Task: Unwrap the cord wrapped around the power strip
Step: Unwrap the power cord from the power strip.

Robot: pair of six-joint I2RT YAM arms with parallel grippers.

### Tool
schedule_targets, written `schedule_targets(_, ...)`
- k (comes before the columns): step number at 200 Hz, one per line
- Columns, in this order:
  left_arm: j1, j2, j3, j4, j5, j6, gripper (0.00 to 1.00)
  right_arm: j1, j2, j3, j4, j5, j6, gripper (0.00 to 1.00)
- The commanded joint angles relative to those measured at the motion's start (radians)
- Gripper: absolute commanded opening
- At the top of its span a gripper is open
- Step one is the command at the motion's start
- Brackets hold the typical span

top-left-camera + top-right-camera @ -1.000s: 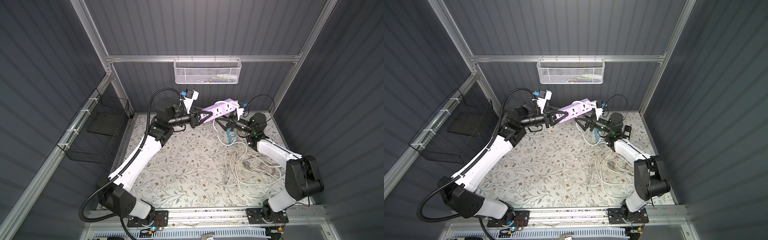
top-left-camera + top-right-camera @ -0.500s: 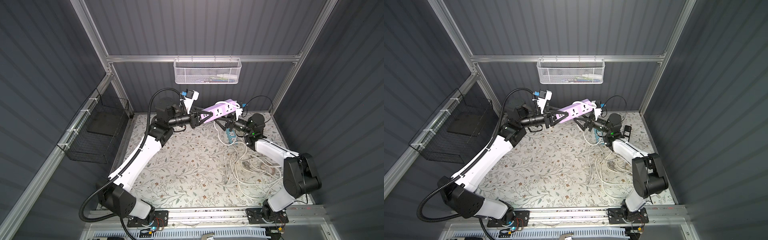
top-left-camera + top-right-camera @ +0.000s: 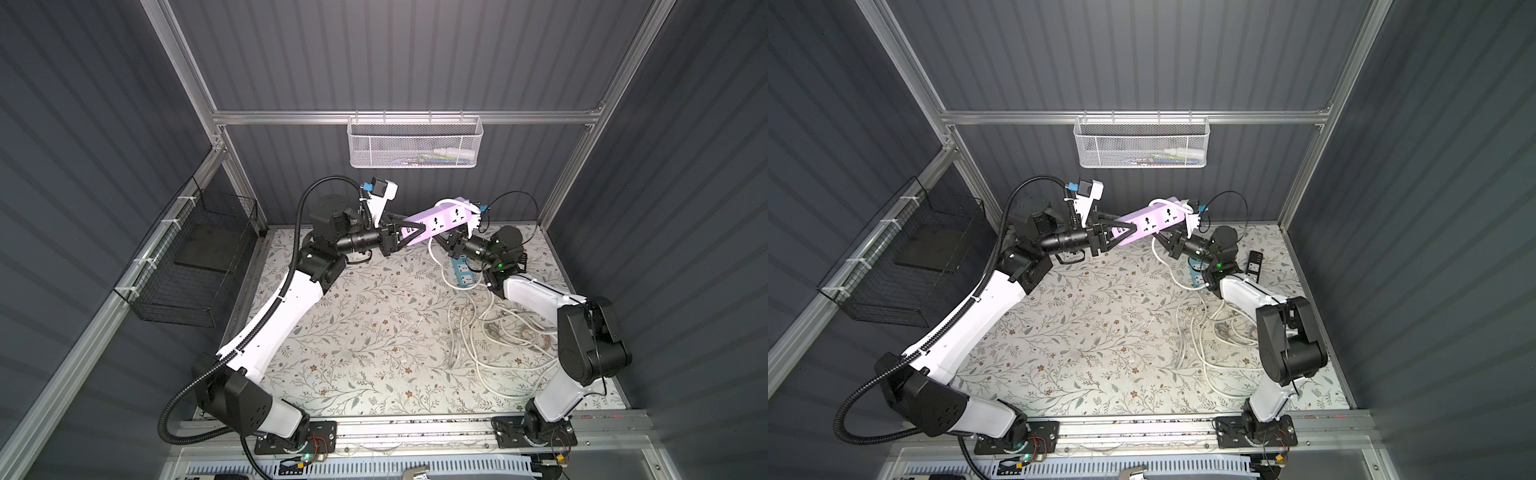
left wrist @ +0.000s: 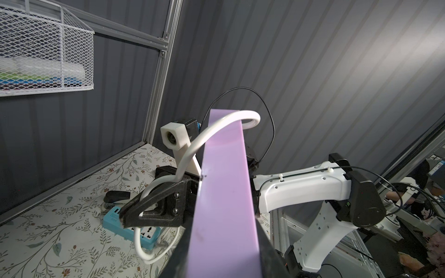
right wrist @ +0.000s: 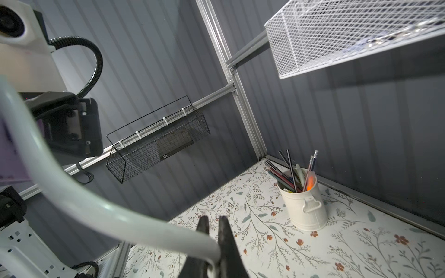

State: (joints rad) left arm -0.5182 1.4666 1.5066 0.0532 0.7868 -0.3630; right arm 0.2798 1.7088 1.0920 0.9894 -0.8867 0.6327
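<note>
While left claw clamps the power strip aloft over the bench, right claw is shut on its cord
Cord looks light, springy and smooth; best hold is just below strip's far end

The lilac power strip is hanging tilted in the air above the rear of the table, sockets facing up in both top views and its far end riding highest. Its white cord is looping once round that far end, crossing the plain side slantwise and drooping down toward a loose white tangle lying on the table's right.
</note>
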Motion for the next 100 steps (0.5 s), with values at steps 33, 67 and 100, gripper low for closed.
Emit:
schedule_targets(33,-0.011,0.029,0.036,0.057,0.042,-0.017,0.0,-0.082,-0.076,0.135,-0.16,0.046,-0.027,0.0)
schedule_targets(67,-0.032,0.087,0.052,0.03,0.052,-0.018,0.0,-0.147,-0.121,0.221,-0.214,0.038,-0.018,0.0)
schedule_targets(100,-0.032,0.098,0.052,-0.025,-0.015,0.032,0.0,-0.235,-0.236,0.168,-0.242,0.043,0.004,0.0)
